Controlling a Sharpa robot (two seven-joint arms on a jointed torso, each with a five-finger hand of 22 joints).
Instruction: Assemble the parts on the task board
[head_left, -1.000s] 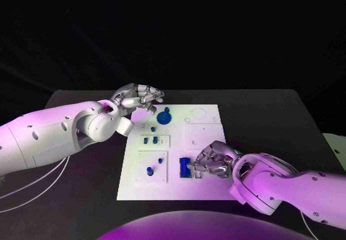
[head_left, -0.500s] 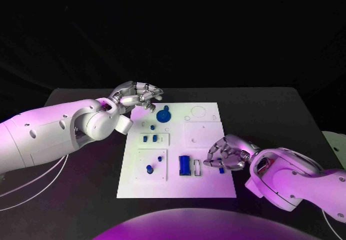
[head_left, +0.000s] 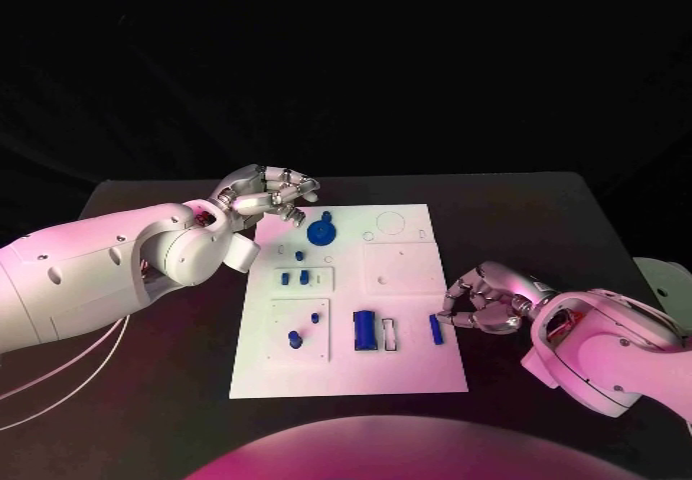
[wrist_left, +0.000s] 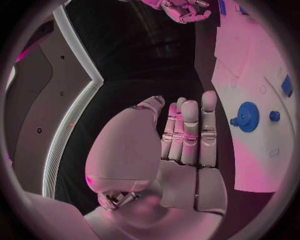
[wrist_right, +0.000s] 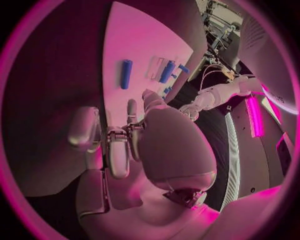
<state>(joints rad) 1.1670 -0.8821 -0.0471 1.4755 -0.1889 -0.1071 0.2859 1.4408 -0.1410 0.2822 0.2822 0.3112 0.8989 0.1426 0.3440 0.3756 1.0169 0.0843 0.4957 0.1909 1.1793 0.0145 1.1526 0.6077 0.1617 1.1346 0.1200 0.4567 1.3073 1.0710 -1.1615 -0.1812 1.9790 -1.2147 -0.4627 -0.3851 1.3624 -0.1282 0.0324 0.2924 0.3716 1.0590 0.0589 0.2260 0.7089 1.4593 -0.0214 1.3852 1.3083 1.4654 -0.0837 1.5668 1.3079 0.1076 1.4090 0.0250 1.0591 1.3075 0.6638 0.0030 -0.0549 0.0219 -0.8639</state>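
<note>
Black table (head_left: 548, 220) underneath all, with the white task board (head_left: 404, 375) in its middle; left arm (head_left: 101, 275) in from the left edge, right arm (head_left: 613, 350) low at the right. Left hand (head_left: 264, 195) raised just off the board's far left corner, fingers curled in and clasping nothing; from its own wrist, fingers lying straight and close together, with the blue gear (wrist_left: 248, 116) on the board to the right of the fingers. Right hand (head_left: 490, 300) at the board's right edge, fingers bent inward; nothing sits between them. On the board, biggest part first: the gear near the far left; a long blue bar (head_left: 365, 329) seated in the near middle beside an empty pale slot (head_left: 388, 333); a short blue bar (head_left: 437, 329) lying loose near the right edge, just beside the right fingertips; two small blue pegs (head_left: 294, 278) in the left middle panel; a blue knob (head_left: 296, 340) in the near left panel. Probably best next to take the short bar with the right hand, pinching it across its narrow sides; worth lining up its long axis with the empty slot before lowering, then pressing straight down; tilting risks jamming one end on the slot's lip.
</note>
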